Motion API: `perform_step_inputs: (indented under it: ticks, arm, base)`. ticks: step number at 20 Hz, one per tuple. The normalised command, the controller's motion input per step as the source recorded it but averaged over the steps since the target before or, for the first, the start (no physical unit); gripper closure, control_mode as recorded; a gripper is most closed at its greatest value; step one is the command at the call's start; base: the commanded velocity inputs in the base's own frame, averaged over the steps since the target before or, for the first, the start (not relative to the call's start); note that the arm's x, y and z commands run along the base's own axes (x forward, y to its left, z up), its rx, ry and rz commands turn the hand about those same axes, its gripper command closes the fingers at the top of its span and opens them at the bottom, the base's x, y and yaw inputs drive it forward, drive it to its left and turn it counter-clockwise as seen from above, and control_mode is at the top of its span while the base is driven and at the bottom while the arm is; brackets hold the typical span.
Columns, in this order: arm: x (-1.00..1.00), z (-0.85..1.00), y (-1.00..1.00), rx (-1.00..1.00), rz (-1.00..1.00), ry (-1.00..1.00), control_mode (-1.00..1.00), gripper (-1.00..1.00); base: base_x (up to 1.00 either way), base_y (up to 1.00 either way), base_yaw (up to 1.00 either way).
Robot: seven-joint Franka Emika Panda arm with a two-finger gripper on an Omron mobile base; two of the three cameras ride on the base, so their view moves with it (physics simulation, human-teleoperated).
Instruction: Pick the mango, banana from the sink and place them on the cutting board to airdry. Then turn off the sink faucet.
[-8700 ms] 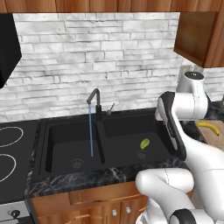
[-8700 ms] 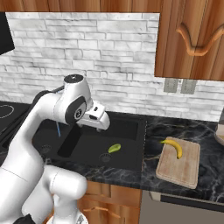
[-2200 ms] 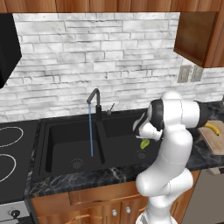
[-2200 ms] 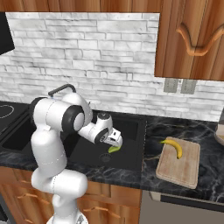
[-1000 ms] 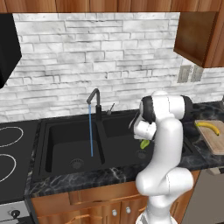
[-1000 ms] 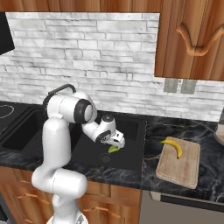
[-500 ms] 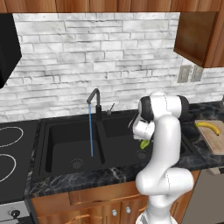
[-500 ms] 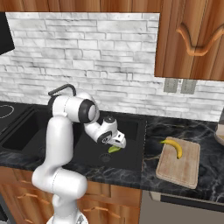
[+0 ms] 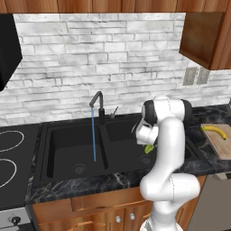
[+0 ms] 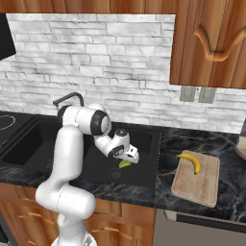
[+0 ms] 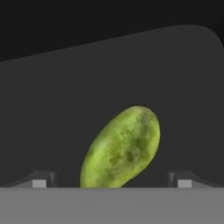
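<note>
- The banana (image 10: 190,161) lies on the cutting board (image 10: 198,189), well away from the fingers and off to the side of the sink (image 9: 67,155) on the dark counter (image 10: 192,142). This half of the fruit transfer reads as complete.
- The mango (image 11: 122,149) rests on the floor of the sink basin, its long axis tilted across the hand view. It sits between the two fingertips (image 11: 40,179), which stand wide apart on either side of it with a clear gap to each.
- The gripper (image 10: 130,156) is low inside the basin, directly over the mango and angled downward. Its fingers are spread and not yet closed on the fruit; no contact is visible.
- Judged stage: the arm is poised for the grasp of the second fruit. Closing on the mango, lifting it clear of the basin wall and carrying it to the free part of the board beside the banana all remain to be done.
- The sink faucet (image 9: 96,105) stands behind the divider, away from the fingers, with a thin blue stream of water (image 9: 93,135) falling into the other basin. The tap is thus running, and the last step of the task is untouched.
- In sum of progress: one fruit placed, one fruit about to be gripped, faucet not yet shut off.
</note>
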Motion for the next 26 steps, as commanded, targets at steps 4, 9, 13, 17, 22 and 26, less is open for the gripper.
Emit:
perform_step_inputs:
  ticks: [4,9,13,17,22,26]
  arm:
    - [0.12,-0.18,-0.01,0.0,0.0,0.0,-1.0,-1.0]
    - [0.1,-0.18,-0.01,0.0,0.0,0.0,-1.0,-1.0]
    - [0.12,-0.18,0.0,0.0,0.0,0.0,-1.0,-1.0]
    - [0.11,-0.16,0.0,0.0,0.0,0.0,-1.0,-1.0]
    - [0.06,-0.15,0.0,0.0,0.0,0.0,-1.0,1.0]
    - [0.0,-0.12,0.0,0.0,0.0,0.0,-1.0,1.0]
  base:
    - [0.0,0.0,0.0]
    - [0.0,0.0,0.0]
    - [0.0,0.0,0.0]
    - [0.0,0.0,0.0]
    - [0.0,0.0,0.0]
    - [0.0,0.0,0.0]
